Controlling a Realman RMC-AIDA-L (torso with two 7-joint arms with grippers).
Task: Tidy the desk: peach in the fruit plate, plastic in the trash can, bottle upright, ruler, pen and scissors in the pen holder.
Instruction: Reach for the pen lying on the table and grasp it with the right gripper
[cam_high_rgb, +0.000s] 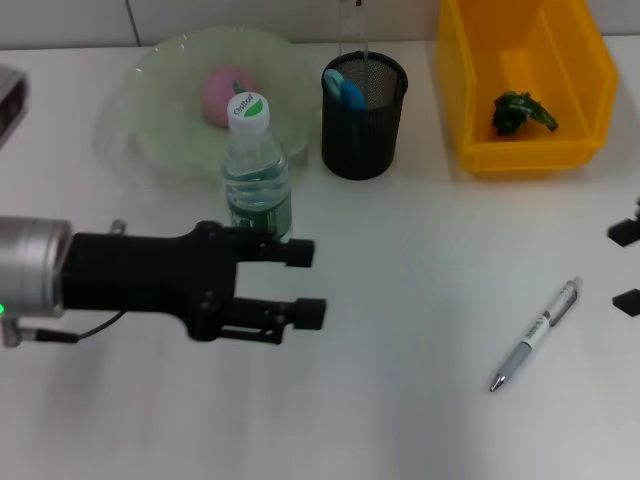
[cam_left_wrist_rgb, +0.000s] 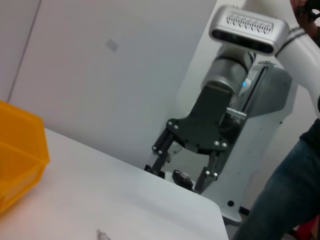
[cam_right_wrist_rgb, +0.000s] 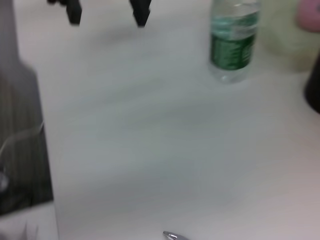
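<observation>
You see the left claw (cam_high_rgb: 305, 283) above the desk (cam_high_rgb: 400, 330), just left of its middle, released, with its two fingers apart and nothing between them. The water bottle (cam_high_rgb: 256, 165) stands upright just behind it, with a white and green cap. The peach (cam_high_rgb: 228, 95) lies in the pale green fruit plate (cam_high_rgb: 150, 110) at the far left part of the desk. The black mesh pen holder (cam_high_rgb: 364, 115) stands beside the plate, with blue scissor handles (cam_high_rgb: 345, 90) and a clear ruler (cam_high_rgb: 352, 25) inside. The green plastic (cam_high_rgb: 520, 112) lies in the yellow trash bin (cam_high_rgb: 480, 90) at the far right corner. The pen (cam_high_rgb: 535, 333) lies flat near the right edge. The right claw (cam_high_rgb: 628, 265) is at the right edge, also released.
</observation>
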